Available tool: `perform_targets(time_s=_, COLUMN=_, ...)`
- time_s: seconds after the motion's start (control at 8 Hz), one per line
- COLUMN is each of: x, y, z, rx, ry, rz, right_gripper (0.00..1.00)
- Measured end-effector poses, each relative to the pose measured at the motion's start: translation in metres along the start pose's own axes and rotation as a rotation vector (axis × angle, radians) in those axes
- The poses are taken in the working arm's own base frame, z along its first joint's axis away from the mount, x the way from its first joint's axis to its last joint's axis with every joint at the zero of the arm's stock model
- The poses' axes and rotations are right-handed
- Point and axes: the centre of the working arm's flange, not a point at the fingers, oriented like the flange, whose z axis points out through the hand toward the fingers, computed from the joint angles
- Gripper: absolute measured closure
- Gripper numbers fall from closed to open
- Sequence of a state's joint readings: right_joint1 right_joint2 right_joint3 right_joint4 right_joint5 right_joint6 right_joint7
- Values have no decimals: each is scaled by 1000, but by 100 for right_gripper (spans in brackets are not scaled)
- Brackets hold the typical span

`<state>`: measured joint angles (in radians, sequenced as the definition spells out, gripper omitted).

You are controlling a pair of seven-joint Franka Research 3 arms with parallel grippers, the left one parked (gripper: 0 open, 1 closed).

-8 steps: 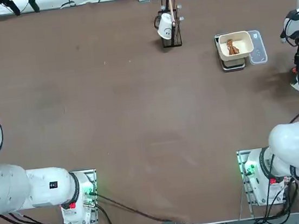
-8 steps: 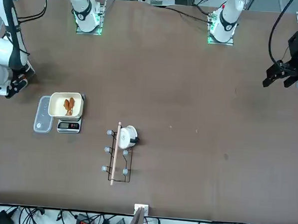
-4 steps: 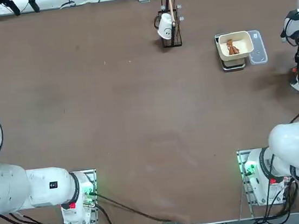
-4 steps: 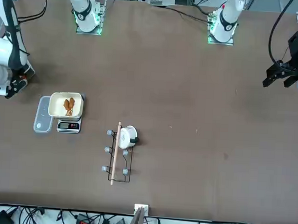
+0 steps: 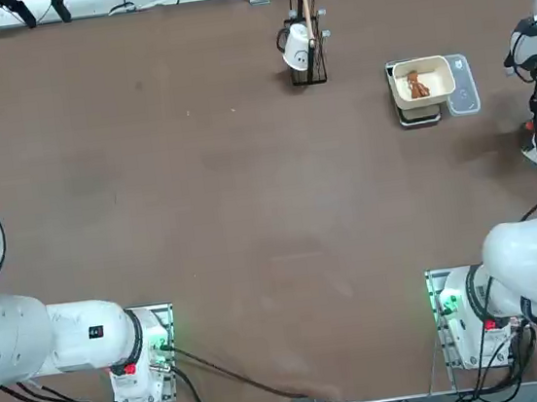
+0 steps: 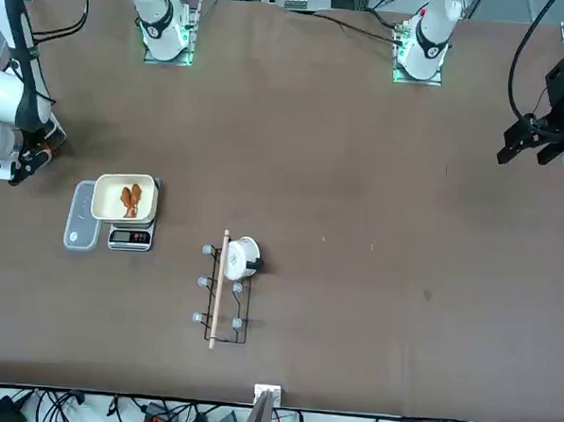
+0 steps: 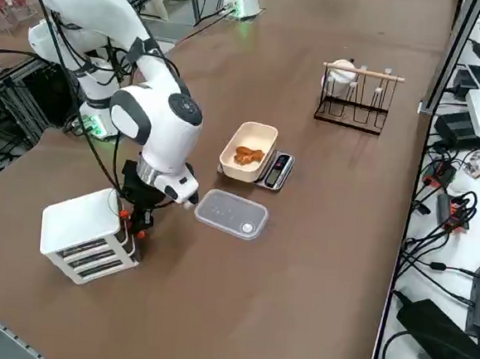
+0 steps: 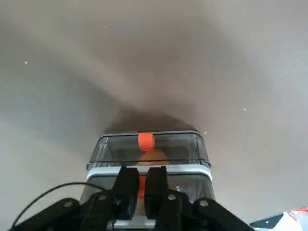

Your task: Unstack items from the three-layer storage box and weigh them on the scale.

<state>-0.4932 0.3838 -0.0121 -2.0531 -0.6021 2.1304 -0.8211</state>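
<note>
Jaws of right gripper (image 8: 141,191) pinch orange tab (image 8: 141,186) on box (image 7: 86,238) front; scale (image 7: 267,169) beyond lid (image 7: 231,214).

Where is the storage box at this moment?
In the right side view the storage box stands near the table's lower left corner, beside the clear lid; the right gripper is at its front, fingers nearly together on an orange tab.
</note>
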Motion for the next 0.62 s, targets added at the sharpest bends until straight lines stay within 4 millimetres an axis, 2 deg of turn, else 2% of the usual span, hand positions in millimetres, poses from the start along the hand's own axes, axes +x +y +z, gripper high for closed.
perform_targets(time_s=0.38, x=4, y=-1, z=-2, rx=-3, ry=4, rz=-7, right_gripper=88)
perform_targets(time_s=0.62, x=27, y=-10, z=-18, rx=-16, ry=23, rz=-20, right_gripper=88)
